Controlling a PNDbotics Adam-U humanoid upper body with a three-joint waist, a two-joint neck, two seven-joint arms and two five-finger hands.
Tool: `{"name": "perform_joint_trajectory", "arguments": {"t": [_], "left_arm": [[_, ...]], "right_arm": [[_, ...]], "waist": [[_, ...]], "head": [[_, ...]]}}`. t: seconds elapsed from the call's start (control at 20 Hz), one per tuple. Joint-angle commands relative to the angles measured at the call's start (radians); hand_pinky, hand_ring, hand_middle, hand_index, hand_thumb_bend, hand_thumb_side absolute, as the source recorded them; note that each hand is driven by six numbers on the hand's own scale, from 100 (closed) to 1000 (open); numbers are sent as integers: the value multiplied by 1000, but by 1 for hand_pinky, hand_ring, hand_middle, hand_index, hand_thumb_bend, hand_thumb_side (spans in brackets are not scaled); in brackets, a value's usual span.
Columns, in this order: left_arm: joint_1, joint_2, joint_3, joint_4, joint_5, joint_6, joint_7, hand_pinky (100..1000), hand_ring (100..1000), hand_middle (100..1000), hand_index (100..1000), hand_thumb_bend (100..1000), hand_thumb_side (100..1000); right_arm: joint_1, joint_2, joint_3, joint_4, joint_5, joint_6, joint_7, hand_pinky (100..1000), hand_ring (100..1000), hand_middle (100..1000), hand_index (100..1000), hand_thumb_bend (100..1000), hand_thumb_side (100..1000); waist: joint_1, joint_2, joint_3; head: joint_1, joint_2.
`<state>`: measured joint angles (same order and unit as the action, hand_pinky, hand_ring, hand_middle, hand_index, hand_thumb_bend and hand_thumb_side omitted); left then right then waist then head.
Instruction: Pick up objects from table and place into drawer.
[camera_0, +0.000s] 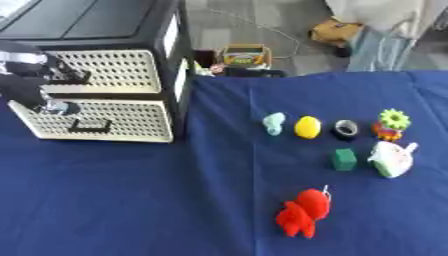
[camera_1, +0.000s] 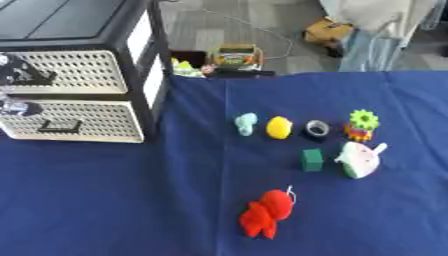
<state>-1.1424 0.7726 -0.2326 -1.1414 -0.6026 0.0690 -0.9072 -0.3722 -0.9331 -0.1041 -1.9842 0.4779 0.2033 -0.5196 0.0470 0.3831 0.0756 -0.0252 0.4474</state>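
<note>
Progress: nothing looks placed yet; both fronts of the drawer unit look closed.
Objects: red toy, green block, yellow piece lie on the blue table.
Left hand: at upper drawer handle; whether the fingers are spread or closed, one cannot tell.
Remaining: open drawer, move objects.

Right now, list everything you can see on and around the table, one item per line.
drawer unit: one, black frame with cream perforated drawer fronts, far left of the table
tablecloth: one, dark blue, covering the table
pale teal object: one, left end of the row
yellow object: one, egg-shaped, beside the teal one
tape roll: one, dark grey, right of the yellow object
flower-topped toy: one, green over orange-red, right end of the row
green block: one, in front of the tape roll
white and green object: one, right of the block
red plush toy: one, nearest, centre-right
left robot hand: one, black and silver, at the drawer fronts
</note>
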Motion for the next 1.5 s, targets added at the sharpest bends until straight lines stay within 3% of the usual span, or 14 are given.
{"name": "perform_joint_trajectory", "arguments": {"t": [0.05, 0.9, 1.5], "left_arm": [[-11, 23, 0, -1, -8, 2, 0, 100, 100, 100, 854, 394, 431], [20, 45, -6, -25, -8, 15, 1, 100, 100, 100, 833, 392, 444], [108, 118, -13, -124, 45, 82, 71, 100, 100, 100, 827, 383, 449]], "right_arm": [[-7, -23, -16, -16, -7, -2, -6, 634, 715, 696, 731, 100, 1000], [-3, -21, -19, -16, -11, -1, -16, 634, 714, 694, 731, 100, 1000], [-1, -20, -21, -16, -13, -3, -20, 634, 713, 694, 731, 100, 1000]], "waist": [[-2, -18, 2], [-9, -21, 8], [-12, -23, 13]], "head": [[1, -5], [3, -2], [2, -7]]}}
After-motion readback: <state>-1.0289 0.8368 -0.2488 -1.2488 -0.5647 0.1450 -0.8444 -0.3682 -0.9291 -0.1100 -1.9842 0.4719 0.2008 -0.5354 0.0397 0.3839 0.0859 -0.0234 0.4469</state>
